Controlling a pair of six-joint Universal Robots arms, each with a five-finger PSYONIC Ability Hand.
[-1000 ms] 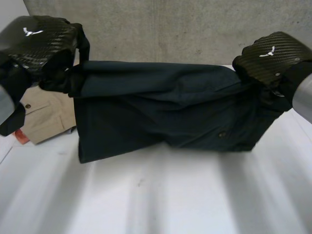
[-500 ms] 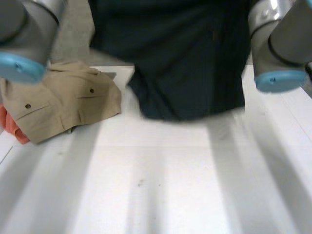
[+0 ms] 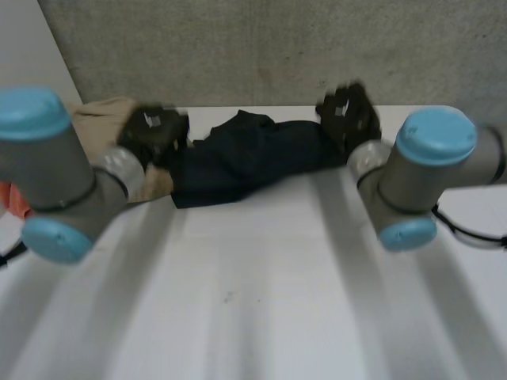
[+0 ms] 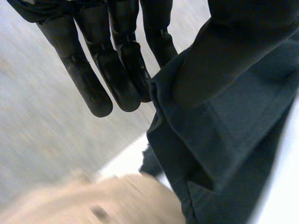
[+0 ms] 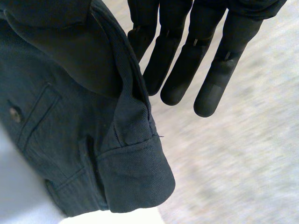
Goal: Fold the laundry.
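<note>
The left hand and the right hand each pinch one end of the dark navy garment between thumb and straight fingers, with a tan garment touching its left end.

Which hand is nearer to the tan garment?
Left. The left hand sits beside the tan garment, holding the near end of the dark garment; the right hand holds its opposite end.

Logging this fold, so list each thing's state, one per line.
dark garment: bunched, unfolded, strung between both hands
left hand: straight fingers and thumb pinch one end
right hand: straight fingers and thumb pinch other end
tan garment: heaped beside left hand
</note>
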